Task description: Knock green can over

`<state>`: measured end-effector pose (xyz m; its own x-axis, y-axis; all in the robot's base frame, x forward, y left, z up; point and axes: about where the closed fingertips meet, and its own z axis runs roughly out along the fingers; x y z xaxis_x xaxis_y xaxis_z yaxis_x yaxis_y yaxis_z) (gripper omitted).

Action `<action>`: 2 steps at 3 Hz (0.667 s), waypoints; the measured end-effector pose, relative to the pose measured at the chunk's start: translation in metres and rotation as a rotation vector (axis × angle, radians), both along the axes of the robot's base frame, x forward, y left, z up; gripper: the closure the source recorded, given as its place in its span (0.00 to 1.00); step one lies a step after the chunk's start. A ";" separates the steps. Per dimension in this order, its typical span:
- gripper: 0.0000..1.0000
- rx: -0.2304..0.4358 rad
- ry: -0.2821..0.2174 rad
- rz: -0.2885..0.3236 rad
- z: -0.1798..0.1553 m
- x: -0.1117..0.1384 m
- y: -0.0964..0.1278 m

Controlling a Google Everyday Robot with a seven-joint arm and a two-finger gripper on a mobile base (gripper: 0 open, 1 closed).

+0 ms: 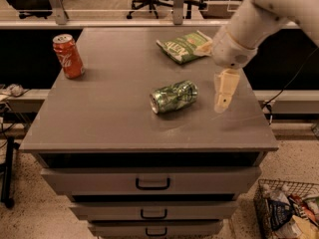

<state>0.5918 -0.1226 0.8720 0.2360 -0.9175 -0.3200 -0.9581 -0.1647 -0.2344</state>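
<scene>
The green can (174, 96) lies on its side near the middle of the grey cabinet top (109, 108), its silver top facing the front left. My gripper (223, 97) hangs over the right part of the top, a short way to the right of the can and not touching it. Its pale fingers point down.
A red-orange cola can (68, 57) stands upright at the back left. A flat green snack bag (183, 46) lies at the back, right of centre, just behind my wrist. The cabinet has drawers below. A wire basket (289, 208) stands on the floor at the right.
</scene>
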 end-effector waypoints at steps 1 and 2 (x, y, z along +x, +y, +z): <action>0.00 0.174 0.025 -0.138 0.016 0.011 -0.057; 0.00 0.319 0.033 -0.240 0.029 0.016 -0.103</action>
